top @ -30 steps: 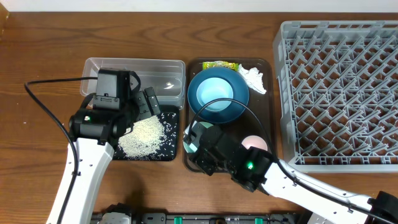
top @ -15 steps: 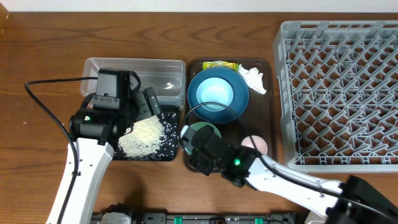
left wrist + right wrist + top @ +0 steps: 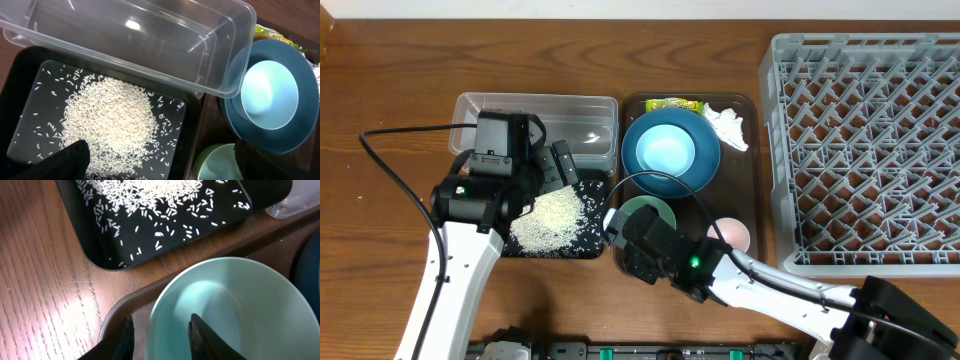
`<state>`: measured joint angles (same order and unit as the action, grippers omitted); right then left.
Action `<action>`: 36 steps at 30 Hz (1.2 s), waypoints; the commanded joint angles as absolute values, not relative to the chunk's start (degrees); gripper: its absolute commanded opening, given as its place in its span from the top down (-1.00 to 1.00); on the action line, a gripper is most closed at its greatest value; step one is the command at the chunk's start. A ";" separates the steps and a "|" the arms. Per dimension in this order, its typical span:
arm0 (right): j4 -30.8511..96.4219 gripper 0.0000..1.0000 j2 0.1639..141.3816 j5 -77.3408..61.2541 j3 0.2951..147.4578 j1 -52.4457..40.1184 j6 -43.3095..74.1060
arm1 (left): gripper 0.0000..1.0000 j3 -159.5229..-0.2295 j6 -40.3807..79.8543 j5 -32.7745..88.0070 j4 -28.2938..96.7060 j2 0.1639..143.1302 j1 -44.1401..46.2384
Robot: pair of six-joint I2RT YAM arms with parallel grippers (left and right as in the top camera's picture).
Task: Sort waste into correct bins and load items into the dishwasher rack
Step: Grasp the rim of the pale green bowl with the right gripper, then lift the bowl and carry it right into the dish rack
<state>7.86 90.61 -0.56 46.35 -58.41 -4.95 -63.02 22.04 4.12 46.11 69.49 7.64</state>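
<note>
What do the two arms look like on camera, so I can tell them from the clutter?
Both match: the left arm and right arm have white links, black rounded joints and a small green light on each. The left wrist carries a black box with a grey face. A black cable trails from each. The fingers are black.

- No words, numbers or brands are reading clearly in any view.
- The wrapper [image 3: 675, 104], lying at the far end of the brown tray [image 3: 745, 190], is showing yellow-green print. The print is coming out too small to make out letters.
- A small green light [image 3: 492, 158] is sitting on the left arm [image 3: 470, 205], left of the tray.
</note>
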 commanded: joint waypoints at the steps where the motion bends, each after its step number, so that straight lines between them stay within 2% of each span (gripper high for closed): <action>1: 7.46 0.33 91.15 -0.89 47.20 -58.96 -5.89 | -0.90 -64.31 21.50 4.01 46.24 69.60 7.40; 8: 7.92 0.31 91.15 -0.86 47.20 -58.96 -6.74 | -0.90 -64.31 21.50 4.01 46.24 69.60 7.40; 12: 10.31 0.24 91.13 1.34 47.77 -58.96 -11.62 | -0.90 -64.31 21.50 4.01 46.26 69.60 7.40; 30: 12.38 0.25 96.86 1.61 49.01 -58.96 -12.93 | -0.90 -64.31 21.50 4.01 46.24 69.60 7.40; 36: 10.94 0.59 97.27 2.15 49.10 -58.96 -12.93 | -0.90 -64.31 21.52 4.01 46.24 69.60 7.40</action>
